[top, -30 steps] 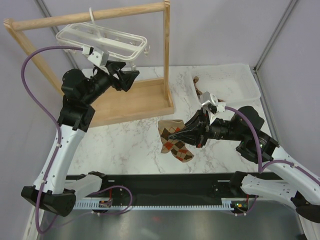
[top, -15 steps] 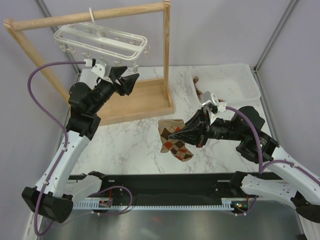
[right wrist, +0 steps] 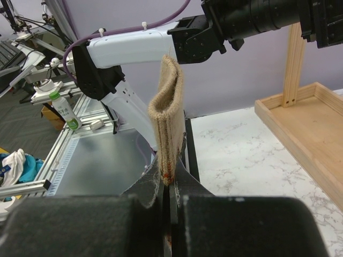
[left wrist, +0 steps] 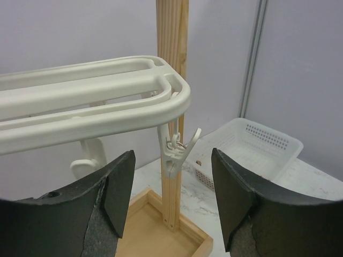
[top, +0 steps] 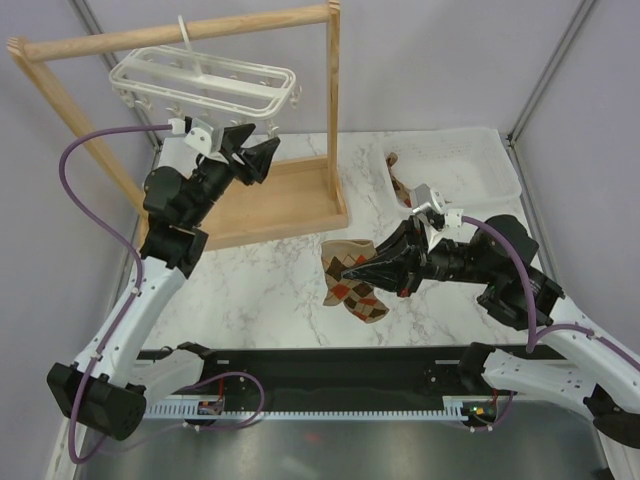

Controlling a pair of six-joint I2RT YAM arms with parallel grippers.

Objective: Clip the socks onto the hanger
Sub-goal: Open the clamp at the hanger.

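The white plastic hanger (top: 200, 78) hangs by its hook from the wooden rack's top bar; in the left wrist view its frame (left wrist: 96, 107) fills the upper left, with one dangling clip (left wrist: 174, 152) at its near corner. My left gripper (top: 252, 152) is open just below the hanger, and the clip hangs in line with the gap between its jaws (left wrist: 172, 193). My right gripper (top: 352, 270) is shut on a tan argyle sock (top: 348, 280) held above the marble table; the sock (right wrist: 167, 115) stands edge-on between the closed jaws. A second sock (top: 397, 175) lies in the basket.
The wooden rack (top: 270, 205) with its tray base stands at the back left, its upright post (left wrist: 172, 80) right behind the clip. A white perforated basket (top: 470, 165) sits at the back right and also shows in the left wrist view (left wrist: 252, 147).
My left gripper has turned slightly, staying under the hanger's right end. My right gripper with the sock has barely moved.
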